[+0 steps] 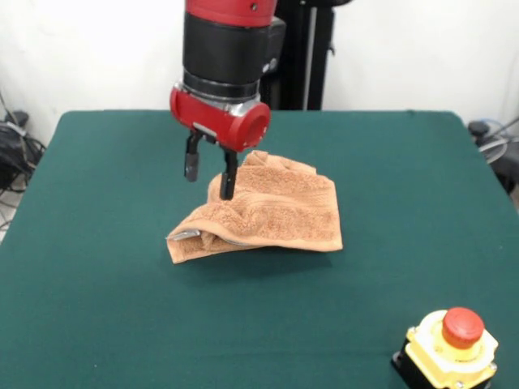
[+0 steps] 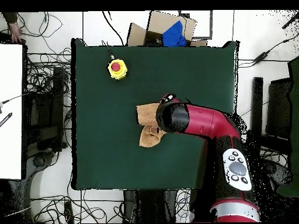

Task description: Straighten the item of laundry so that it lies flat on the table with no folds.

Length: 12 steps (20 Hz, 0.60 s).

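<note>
On the table [image 1: 97, 324]: a rumpled towel [image 1: 276, 211] lies near the middle, folded over itself with raised ridges, not flat.
Tag: a small pale tag [image 1: 183, 236] sticks out at the towel's lower left corner in the front view.
End effector [image 1: 210, 174]: open, its two dark fingers [image 1: 229, 180] apart and holding nothing; one finger is at the towel's upper left edge, the other over bare cloth beside it.
Arm [image 2: 204, 122]: red, reaching over the towel from the base side.
Button box [image 1: 450, 350]: yellow with a red cap, near a table corner, well apart from the towel.
</note>
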Tool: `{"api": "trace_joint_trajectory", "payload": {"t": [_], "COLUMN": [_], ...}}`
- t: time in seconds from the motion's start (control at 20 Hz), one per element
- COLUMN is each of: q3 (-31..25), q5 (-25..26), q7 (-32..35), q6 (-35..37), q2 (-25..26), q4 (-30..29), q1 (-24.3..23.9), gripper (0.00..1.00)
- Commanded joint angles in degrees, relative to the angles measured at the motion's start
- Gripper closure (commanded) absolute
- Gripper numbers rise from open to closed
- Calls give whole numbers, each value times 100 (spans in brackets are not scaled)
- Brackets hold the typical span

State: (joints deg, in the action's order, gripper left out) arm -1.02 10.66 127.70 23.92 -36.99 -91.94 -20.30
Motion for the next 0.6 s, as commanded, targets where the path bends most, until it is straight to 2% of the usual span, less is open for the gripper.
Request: {"api": "trace_joint_trajectory", "payload": {"t": [0.05,0.3,0.6], "q3": [-409,-484,-913], "q5": [349,366,343], "q7": [-323,-225,-367], "q6": [121,-107,-497], "q2": [562,730,1053], "q4": [19,42,24], "q1": [-165,-174,-527], "gripper": [0,0,0]}}
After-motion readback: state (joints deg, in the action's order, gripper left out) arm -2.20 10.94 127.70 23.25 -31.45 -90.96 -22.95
